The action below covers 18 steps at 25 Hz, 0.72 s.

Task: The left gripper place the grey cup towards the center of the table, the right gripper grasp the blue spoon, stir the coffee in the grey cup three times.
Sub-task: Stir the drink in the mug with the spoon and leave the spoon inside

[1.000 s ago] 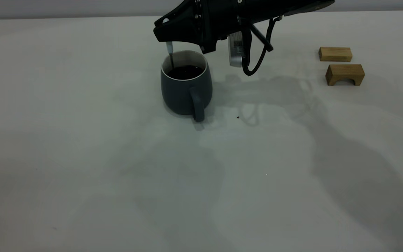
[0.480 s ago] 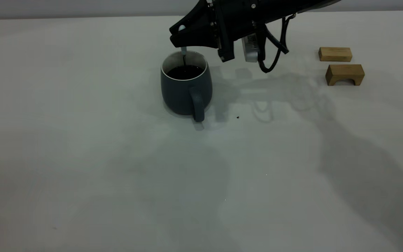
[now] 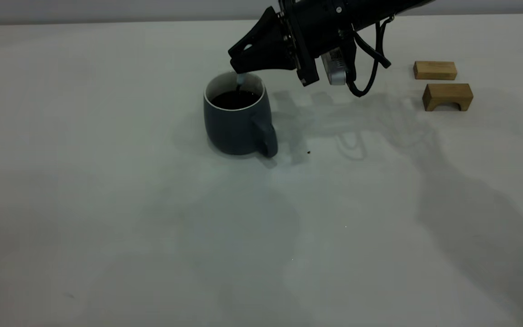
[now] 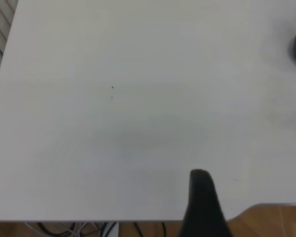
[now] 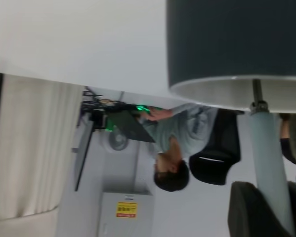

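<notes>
A pale grey worktop (image 3: 107, 204) is filling the exterior view. A dark grey mug (image 3: 234, 122), white inside, is standing upright a little left of the middle, toward the far side, with its loop handle pointing near and to the right. Dark coffee (image 3: 235, 99) is sitting inside it.

The right end effector (image 3: 239, 63) is reaching in from the far right and hovering just above the mug's far rim. Its two dark fingers are closing tightly on the pale blue handle of a spoon (image 3: 240, 81), which is hanging straight down with its metal neck dipping into the coffee. In the right wrist view the spoon (image 5: 266, 163) is crossing the mug's white rim (image 5: 237, 91), and a seated person (image 5: 180, 143) is showing in the background.

Two tan wooden blocks (image 3: 435, 70) (image 3: 447, 96) are lying at the far right, well apart from the mug.

The left end effector (image 4: 202, 202) is showing only as one dark finger over the worktop's edge in the left wrist view, holding nothing; how far it is open cannot be told.
</notes>
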Each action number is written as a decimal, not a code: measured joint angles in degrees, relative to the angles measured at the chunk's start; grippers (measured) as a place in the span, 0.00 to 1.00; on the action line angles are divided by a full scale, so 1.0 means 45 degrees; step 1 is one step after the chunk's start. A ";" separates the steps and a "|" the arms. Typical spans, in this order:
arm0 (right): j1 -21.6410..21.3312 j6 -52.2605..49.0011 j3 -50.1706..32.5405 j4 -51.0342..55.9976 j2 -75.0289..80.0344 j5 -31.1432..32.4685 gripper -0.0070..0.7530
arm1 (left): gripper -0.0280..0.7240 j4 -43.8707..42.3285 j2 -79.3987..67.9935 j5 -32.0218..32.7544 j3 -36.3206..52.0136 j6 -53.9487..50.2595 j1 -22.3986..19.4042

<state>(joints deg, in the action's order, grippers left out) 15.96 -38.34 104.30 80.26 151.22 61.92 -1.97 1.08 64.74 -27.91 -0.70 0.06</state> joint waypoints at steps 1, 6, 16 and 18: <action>0.0000 -0.0015 0.0000 -0.0051 0.0000 0.0013 0.16 | 0.82 0.0000 0.0000 0.0000 0.0000 0.0000 0.0000; 0.0000 -0.0015 0.0000 -0.0064 0.0000 0.0013 0.16 | 0.82 0.0000 0.0000 0.0000 0.0000 0.0000 0.0000; 0.0000 -0.0015 0.0000 -0.0191 0.0000 0.0106 0.20 | 0.82 0.0000 0.0000 0.0000 0.0000 0.0000 0.0000; 0.0000 -0.0015 -0.0013 -0.0324 0.0000 0.0106 0.28 | 0.82 0.0000 0.0000 0.0000 0.0000 0.0000 0.0000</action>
<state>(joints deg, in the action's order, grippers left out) 15.96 -38.41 104.24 78.81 151.22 62.40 -1.97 1.08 64.74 -27.91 -0.70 0.06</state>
